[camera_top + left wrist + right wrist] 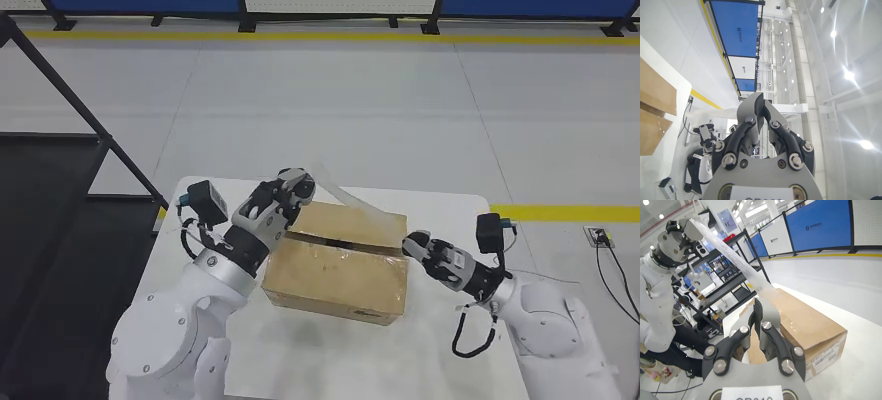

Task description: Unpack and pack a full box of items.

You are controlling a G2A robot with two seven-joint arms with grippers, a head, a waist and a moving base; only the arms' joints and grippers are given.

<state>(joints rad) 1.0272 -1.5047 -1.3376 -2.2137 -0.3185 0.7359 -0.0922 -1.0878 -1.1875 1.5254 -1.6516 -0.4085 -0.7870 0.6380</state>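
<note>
A brown cardboard box (pixel 335 275) lies in the middle of the white table (pixel 440 350), its top flaps closed along a centre seam. A long strip of clear tape (pixel 352 200) rises from my right gripper to my left gripper (pixel 297 185), which is raised above the box's far left corner and shut on the strip's end. In the right wrist view the tape (pixel 730 255) runs taut from the left gripper (pixel 687 224) down to the right gripper. My right gripper (pixel 412 243) is shut on the strip's other end, at the right end of the box top.
A black metal rack (pixel 60 200) stands off the table's left side. The box takes up the middle of the table, with bare surface in front of it and on the right. A cable (pixel 610 270) lies on the floor at the right.
</note>
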